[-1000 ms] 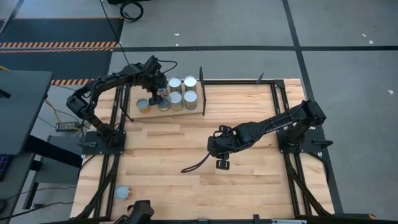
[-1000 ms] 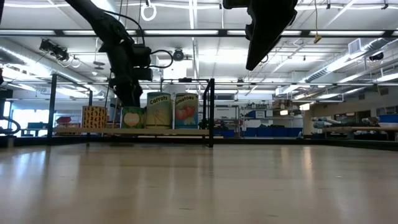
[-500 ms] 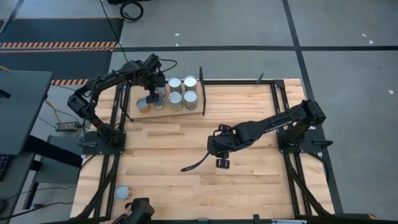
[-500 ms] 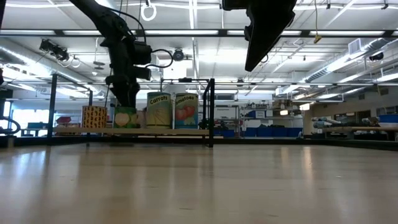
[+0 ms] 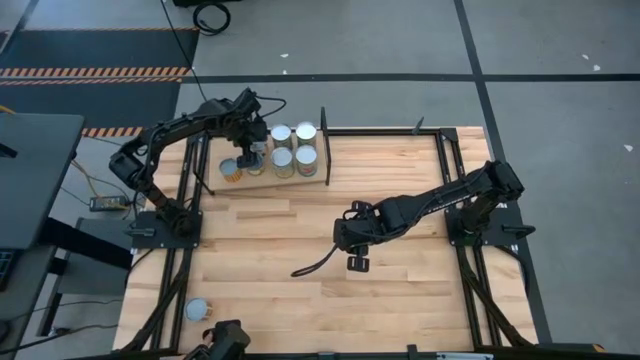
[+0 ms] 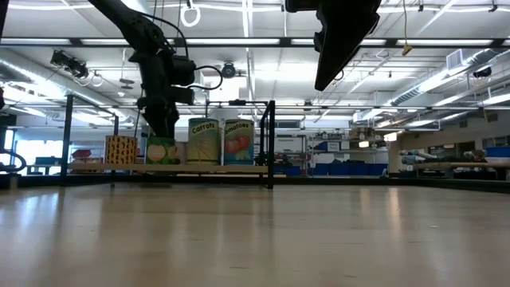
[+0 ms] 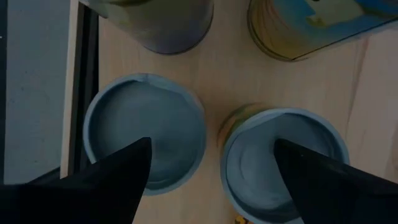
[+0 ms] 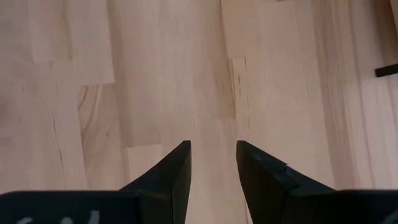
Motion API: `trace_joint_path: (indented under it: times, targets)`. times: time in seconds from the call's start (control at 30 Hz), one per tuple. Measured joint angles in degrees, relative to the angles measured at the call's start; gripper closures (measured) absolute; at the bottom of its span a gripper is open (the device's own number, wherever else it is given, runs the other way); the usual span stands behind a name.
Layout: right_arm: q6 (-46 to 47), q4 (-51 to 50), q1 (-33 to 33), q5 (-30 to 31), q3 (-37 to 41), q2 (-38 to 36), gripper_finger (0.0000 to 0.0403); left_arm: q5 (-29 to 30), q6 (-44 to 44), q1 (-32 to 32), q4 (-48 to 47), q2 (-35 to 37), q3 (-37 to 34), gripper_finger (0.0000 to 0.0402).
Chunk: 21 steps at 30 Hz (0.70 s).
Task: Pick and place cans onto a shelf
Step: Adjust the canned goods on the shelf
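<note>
Several cans stand upright on the shelf (image 5: pixel 290 178) at the table's far left, beside its black divider (image 5: pixel 324 148). My left gripper (image 5: pixel 251 150) is open above them. In the left wrist view its fingers stand over two silver tops, one (image 7: pixel 146 127) and the other (image 7: pixel 283 158), and touch neither. The low view shows it (image 6: pixel 162 127) just above a green-labelled can (image 6: pixel 162 151). One more can (image 5: pixel 197 309) stands at the table's near left corner. My right gripper (image 8: pixel 212 155) is open by a narrow gap and empty, above the table's middle (image 5: pixel 350 245).
A carrots can (image 6: pixel 204 141) and a tomatoes can (image 6: pixel 238 142) stand on the shelf next to the divider (image 6: pixel 272 143). A yellow patterned can (image 6: pixel 120 149) stands at the shelf's left end. A dark cable (image 5: pixel 315 264) sticks out from my right gripper above the table.
My left gripper has gone a little toward the table's left edge above the shelf and has risen slightly. In the low view the green-labelled can stands a little farther left than a second ago.
</note>
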<state>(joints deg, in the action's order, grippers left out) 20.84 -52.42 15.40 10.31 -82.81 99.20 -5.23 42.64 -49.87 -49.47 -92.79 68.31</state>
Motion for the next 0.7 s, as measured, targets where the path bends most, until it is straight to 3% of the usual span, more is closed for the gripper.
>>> trace_joint_path:
  times: [0.3, 0.7]
  targets:
    - [0.0, 0.0, 0.0, 0.0, 0.0, 0.0, 0.0268, -3.2, -3.7, 0.1, -0.9, -0.2, -0.5, 0.0056]
    - [-1.4, 0.0, -0.8, 0.0, 0.0, 0.0, 0.0268, -4.0, -0.4, -0.8, -0.9, -1.2, -0.3, 0.0056]
